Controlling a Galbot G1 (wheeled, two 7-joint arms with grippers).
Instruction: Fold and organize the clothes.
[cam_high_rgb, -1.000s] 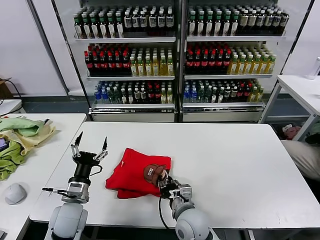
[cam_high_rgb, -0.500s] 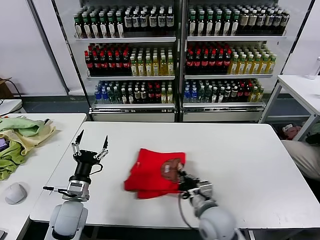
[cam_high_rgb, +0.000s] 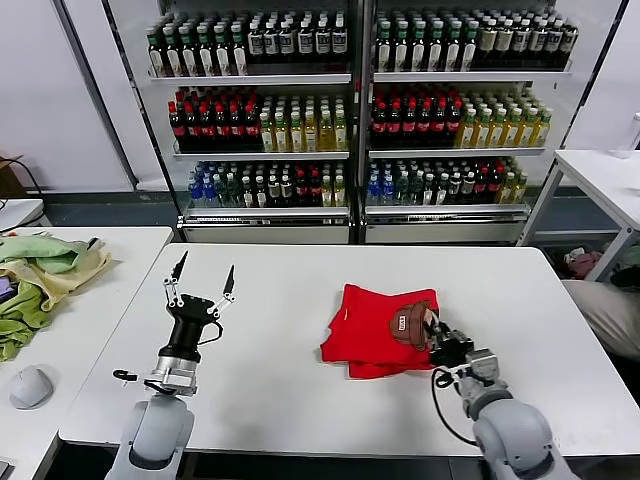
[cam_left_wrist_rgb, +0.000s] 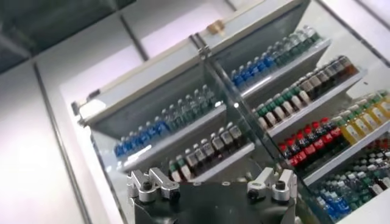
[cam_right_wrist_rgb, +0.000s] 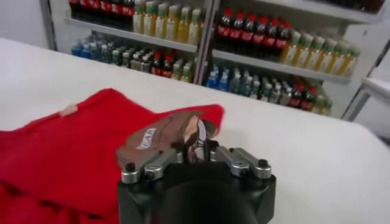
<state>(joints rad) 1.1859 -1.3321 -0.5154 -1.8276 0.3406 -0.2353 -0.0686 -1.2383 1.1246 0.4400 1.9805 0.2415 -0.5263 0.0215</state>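
Observation:
The red T-shirt (cam_high_rgb: 372, 322) lies folded on the white table (cam_high_rgb: 280, 350), right of the middle. Its brown-and-white cartoon figure (cam_high_rgb: 410, 322) faces up at the near right corner. My right gripper (cam_high_rgb: 433, 336) is low at that corner, opening at the shirt's print. In the right wrist view the red T-shirt (cam_right_wrist_rgb: 67, 152) spreads out ahead of the gripper (cam_right_wrist_rgb: 195, 145), and the print (cam_right_wrist_rgb: 164, 135) lies right at the opening fingers. My left gripper (cam_high_rgb: 205, 268) is open and empty. It points upward over the left part of the table, well apart from the shirt.
Drink shelves (cam_high_rgb: 350, 120) stand behind the table and also fill the left wrist view (cam_left_wrist_rgb: 292, 91). Pale green and yellow cloths (cam_high_rgb: 40, 270) and a grey mouse (cam_high_rgb: 30, 385) lie on the side table at the left. Another white table (cam_high_rgb: 605, 175) stands at the far right.
My right gripper has dragged the red T-shirt to the right across the table, from left of the middle to right of it. My left gripper has shifted a little to the right, still open.

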